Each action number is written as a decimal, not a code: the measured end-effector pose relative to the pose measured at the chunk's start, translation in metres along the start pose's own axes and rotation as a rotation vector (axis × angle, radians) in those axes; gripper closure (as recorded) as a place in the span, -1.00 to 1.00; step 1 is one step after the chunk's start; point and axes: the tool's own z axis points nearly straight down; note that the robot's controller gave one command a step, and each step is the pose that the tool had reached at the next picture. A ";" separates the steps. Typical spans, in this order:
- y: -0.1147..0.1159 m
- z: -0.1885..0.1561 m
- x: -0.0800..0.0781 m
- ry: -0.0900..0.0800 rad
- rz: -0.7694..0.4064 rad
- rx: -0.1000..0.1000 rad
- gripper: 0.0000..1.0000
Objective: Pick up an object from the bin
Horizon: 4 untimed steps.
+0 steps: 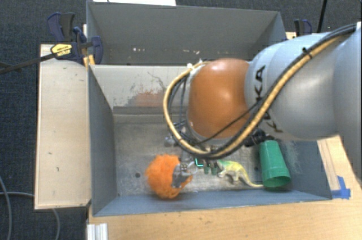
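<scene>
While the gripper [183, 174] hung low inside the bin [102, 137], nothing had been lifted yet, so the pick looked to be at its approach or grasping stage at most. Every loose thing lay on the bin floor, and the view showed none of them raised.

Taking the green cup [274, 164] as the landmark, an orange fuzzy ball [160, 177] lay well to the left of it, close to the same near wall of the bin. The gripper sat between the cup and the ball, much nearer the ball, and its tip seemed to touch the ball's cup-facing side or sit just beside it. From that closeness I judged the ball to be the likely target, though nothing showed it gripped. Whether the gripper was released or clenched could not be told, since the arm's rounded orange cover [218, 98] and its cables hid most of it from above.

A small yellow-green toy lizard [237, 172] lay just left of the cup, between it and the gripper, apart from the ball.

What remained, in my judgement, was nearly the whole task: getting a sure hold on the ball, then raising it clear of the floor and walls. Its soft, fuzzy surface would probably yield under a squeeze.
</scene>
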 end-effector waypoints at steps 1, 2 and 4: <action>-0.001 -0.004 -0.002 -0.008 0.004 -0.002 -1.00; 0.006 0.091 -0.015 -0.010 0.315 -0.012 1.00; 0.008 0.091 -0.015 -0.012 0.322 -0.011 1.00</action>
